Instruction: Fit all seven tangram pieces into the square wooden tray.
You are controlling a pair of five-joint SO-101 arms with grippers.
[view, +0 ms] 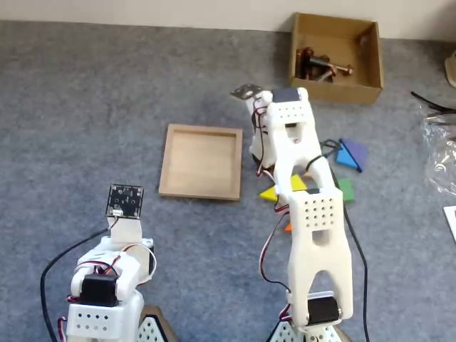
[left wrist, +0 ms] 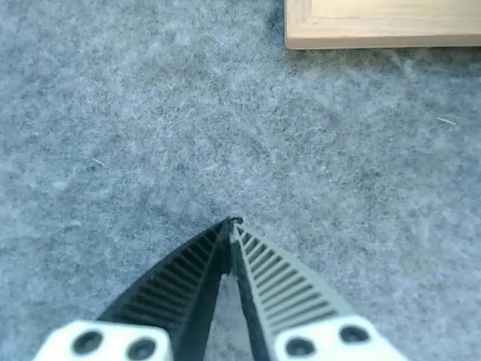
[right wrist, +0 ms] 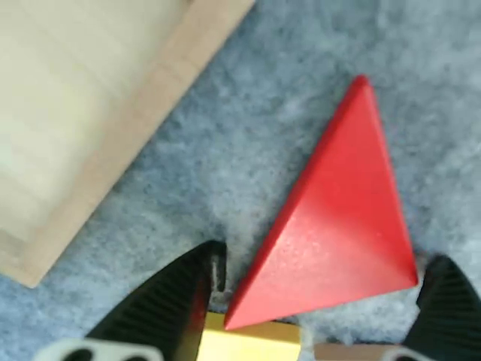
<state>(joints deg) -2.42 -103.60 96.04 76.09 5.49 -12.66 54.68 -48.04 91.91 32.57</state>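
Observation:
The square wooden tray (view: 201, 162) lies empty on the grey carpet; one of its corners (right wrist: 90, 113) shows in the right wrist view. My right gripper (right wrist: 327, 259) is open just beside the tray. A red triangle (right wrist: 338, 218) lies flat on the carpet between its fingers, with a yellow piece (right wrist: 248, 342) under the near edge. The right arm (view: 296, 135) hides that spot from above. The yellow piece, a green piece (view: 345, 189), a blue triangle (view: 347, 158), a purple piece (view: 358, 149) and an orange piece (view: 288, 228) lie right of the tray. My left gripper (left wrist: 231, 223) is shut and empty over bare carpet short of the tray (left wrist: 376, 30).
A cardboard box (view: 335, 46) with small objects stands at the back right. A clear plastic bag (view: 442, 164) and black cables (view: 431, 107) lie at the right edge. The left arm's base (view: 107, 299) is at the front left.

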